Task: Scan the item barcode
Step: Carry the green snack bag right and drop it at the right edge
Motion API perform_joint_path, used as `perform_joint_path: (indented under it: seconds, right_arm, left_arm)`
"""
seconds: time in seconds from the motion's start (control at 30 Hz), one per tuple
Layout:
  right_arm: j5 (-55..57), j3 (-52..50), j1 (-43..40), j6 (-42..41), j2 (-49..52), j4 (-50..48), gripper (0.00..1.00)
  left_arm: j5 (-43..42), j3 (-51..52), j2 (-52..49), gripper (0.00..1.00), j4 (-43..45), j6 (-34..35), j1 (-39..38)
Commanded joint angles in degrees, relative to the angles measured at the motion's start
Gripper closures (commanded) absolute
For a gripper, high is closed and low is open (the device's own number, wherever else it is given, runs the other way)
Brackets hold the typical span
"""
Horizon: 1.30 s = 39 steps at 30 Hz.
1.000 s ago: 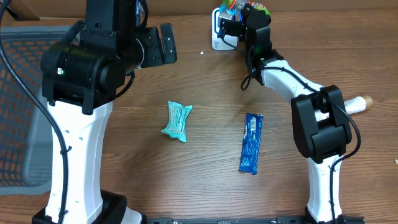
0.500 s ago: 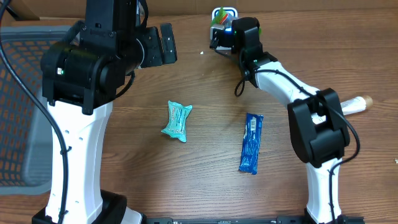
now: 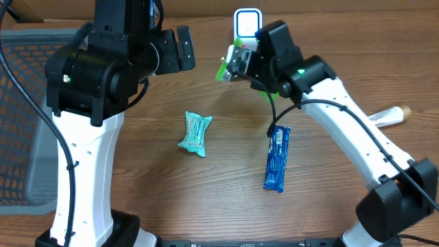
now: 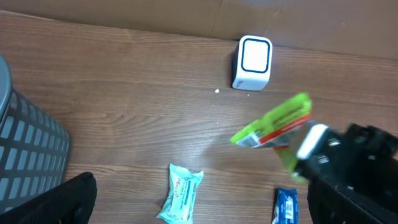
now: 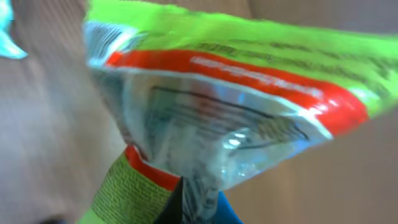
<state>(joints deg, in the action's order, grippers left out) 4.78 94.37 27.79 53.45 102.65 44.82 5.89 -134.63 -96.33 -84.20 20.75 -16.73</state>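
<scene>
We have our right gripper [image 3: 241, 63] clamped on the green snack packet [image 3: 226, 67], which it holds off the table just in front of the white scanner [image 3: 247, 22]. Our left gripper [image 3: 176, 49] hangs left of the scanner, its jaws wide apart and empty.

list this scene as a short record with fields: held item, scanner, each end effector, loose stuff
held item: green and red snack packet, lifted off the table, near the scanner but apart from it
scanner: white scanner, standing at the far edge
right end effector: shut on the snack packet
left end effector: open, holding nothing, raised at the left
loose items: teal packet, blue bar, cream tube, all lying on the table
</scene>
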Motion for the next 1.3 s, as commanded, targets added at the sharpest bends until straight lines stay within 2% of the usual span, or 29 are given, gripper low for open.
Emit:
perform_joint_path:
  seconds: [0.0,0.13,0.23,0.37,0.4,0.43,0.57,0.7,0.73,0.77,0.8,0.83,0.93,1.13,1.27]
  right_arm:
    - [-3.13,0.9,-4.13,-20.28,-1.38,3.34,0.96]
    - [-1.64,0.83,-10.4,-30.95,-0.98,8.35,0.96]
    - [-4.09,-0.72,-19.39,-41.11,-0.59,9.29,0.95]
    - [-10.97,-3.26,-28.2,-46.27,0.02,8.57,0.94]
    - [-12.55,-4.42,-30.49,-47.76,0.17,7.58,0.93]
    - [-13.68,-5.46,-32.3,-49.24,0.28,6.56,0.88]
    - [-18.53,-12.48,-40.09,-55.63,0.46,0.13,0.86]
    - [-25.31,-19.37,-45.44,-56.98,0.46,-5.11,0.83]
    - [-27.04,-20.68,-46.53,-56.98,0.46,-5.7,0.78]
    - [-28.15,-21.35,-47.3,-57.0,0.46,-5.79,0.65]
    - [-28.98,-21.64,-47.89,-56.98,0.46,-5.53,0.23]
    - [-29.55,-21.62,-48.33,-57.02,0.46,-5.09,0.0]
    - [-34.97,-21.22,-48.83,-57.13,0.22,-5.4,0.0]
    - [-56.26,-14.97,-48.81,-57.13,0.17,0.44,0.0]
    - [-60.39,-10.38,-47.25,-57.09,0.17,5.49,0.0]
  left_arm:
    - [0.66,-0.85,0.85,0.0,0.17,-1.07,0.2]
    - [0.68,-0.85,0.85,0.0,0.17,-1.07,0.2]
    - [0.66,-0.85,0.83,0.0,0.17,-1.07,0.2]
    - [0.66,-0.85,0.83,0.0,0.17,-1.07,0.2]
    - [0.66,-0.85,0.83,0.0,0.2,-1.07,0.2]
    - [0.66,-0.85,0.83,0.0,0.17,-1.07,0.2]
    - [0.68,-0.85,0.83,0.0,0.17,-1.07,0.22]
    - [0.66,-0.85,0.83,0.0,0.17,-1.07,0.2]
    - [0.66,-0.85,0.83,0.0,0.17,-1.07,0.2]
    - [0.66,-0.85,0.83,0.0,0.17,-1.07,0.2]
    - [0.66,-0.85,0.83,0.0,0.17,-1.07,0.2]
    - [0.66,-0.85,0.83,0.0,0.17,-1.07,0.2]
    - [0.66,-0.85,0.83,0.01,0.17,-1.07,0.2]
    - [0.66,-0.85,0.83,0.0,0.17,-1.07,0.2]
    - [0.66,-0.85,0.83,0.0,0.17,-1.07,0.2]
